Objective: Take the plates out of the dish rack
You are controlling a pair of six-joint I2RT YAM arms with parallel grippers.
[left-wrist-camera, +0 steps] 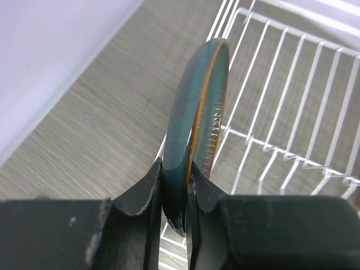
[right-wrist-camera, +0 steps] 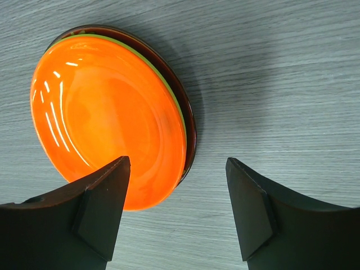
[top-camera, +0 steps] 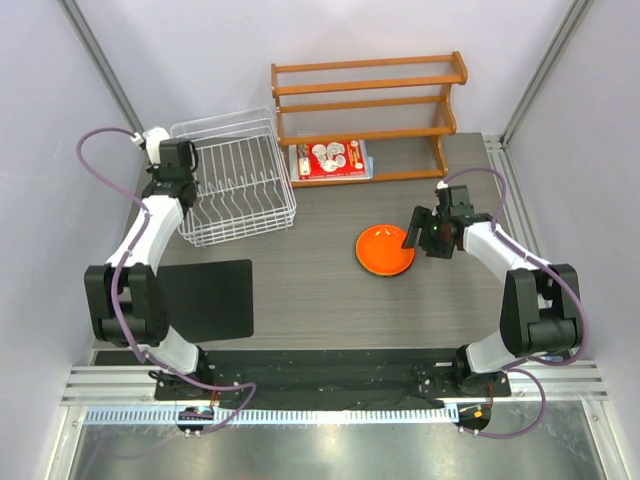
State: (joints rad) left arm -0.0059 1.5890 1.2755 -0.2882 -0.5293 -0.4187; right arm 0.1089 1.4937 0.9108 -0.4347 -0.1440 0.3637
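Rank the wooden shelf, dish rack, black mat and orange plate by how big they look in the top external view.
Largest to smallest:
1. wooden shelf
2. dish rack, fairly close behind the shelf
3. black mat
4. orange plate, clearly the smallest

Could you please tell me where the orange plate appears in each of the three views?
Top external: the orange plate lies flat, right of centre, beside the right gripper.
Left wrist: not in it.
Right wrist: upper left, partly behind one finger.
Shared landmark: the grey wood-grain table, seen in all three views.
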